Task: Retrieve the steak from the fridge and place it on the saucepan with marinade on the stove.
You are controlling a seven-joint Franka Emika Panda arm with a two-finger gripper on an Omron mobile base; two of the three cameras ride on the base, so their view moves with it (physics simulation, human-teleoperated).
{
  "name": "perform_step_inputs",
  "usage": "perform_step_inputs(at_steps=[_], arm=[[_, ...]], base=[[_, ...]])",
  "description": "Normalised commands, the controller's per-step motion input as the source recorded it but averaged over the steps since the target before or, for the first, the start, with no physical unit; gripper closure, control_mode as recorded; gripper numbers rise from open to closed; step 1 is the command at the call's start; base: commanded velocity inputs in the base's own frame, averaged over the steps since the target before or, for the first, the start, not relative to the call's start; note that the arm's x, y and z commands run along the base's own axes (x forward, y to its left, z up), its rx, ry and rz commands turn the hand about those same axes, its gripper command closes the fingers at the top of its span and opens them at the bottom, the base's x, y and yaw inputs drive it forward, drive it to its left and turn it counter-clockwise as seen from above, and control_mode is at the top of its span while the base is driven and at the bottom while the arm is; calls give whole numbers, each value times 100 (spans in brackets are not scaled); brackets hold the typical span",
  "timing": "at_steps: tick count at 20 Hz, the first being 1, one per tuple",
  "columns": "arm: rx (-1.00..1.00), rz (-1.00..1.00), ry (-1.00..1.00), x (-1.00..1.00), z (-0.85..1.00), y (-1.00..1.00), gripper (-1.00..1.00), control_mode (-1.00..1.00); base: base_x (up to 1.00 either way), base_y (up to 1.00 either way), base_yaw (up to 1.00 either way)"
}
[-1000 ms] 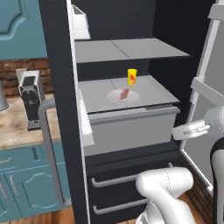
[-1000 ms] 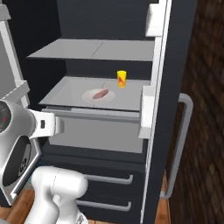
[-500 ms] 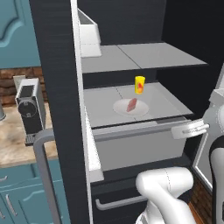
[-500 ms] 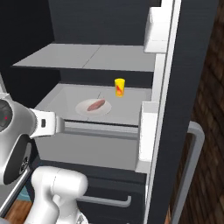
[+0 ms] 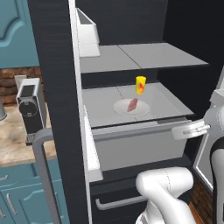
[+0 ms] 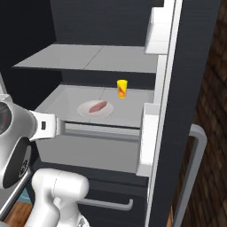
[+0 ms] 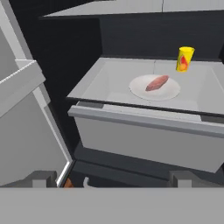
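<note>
The fridge [image 5: 57,87] stood open, its grey shelves [image 5: 144,57] in view. The steak [image 5: 132,104] lay on a white plate [image 5: 142,110] on the lower shelf, with a yellow carton [image 5: 140,85] just behind it, apart from the plate. In the hand view the gripper [image 7: 113,180] was outside the fridge, below the shelf's front edge, its fingertips [image 7: 43,178] set wide apart and holding nothing, well short of the steak. A coffee machine [image 5: 30,107] stood on the counter [image 5: 15,146] left of the fridge.

One steak [image 5: 132,104], one white plate [image 5: 143,110], one yellow carton [image 5: 140,85] and two grey shelves [image 5: 131,57].
</note>
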Motion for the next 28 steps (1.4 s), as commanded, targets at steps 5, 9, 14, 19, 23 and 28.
perform_step_inputs(at_steps=[5, 9, 14, 19, 23, 28], arm=[[0, 0, 0, 0, 0, 0, -100, 100], [0, -3, 2, 18, 0, 0, -100, -100], [0, -15, 9, 55, 0, 0, -100, -100], [0, -16, 6, 63, -1, 0, -100, -100], [0, -6, 5, 69, -6, -4, -100, -100], [2, -1, 2, 74, -12, -1, -100, -100]], base=[[11, 0, 0], [0, 0, 0], [0, 0, 0], [0, 0, 0], [0, 0, 0], [0, 0, 0]])
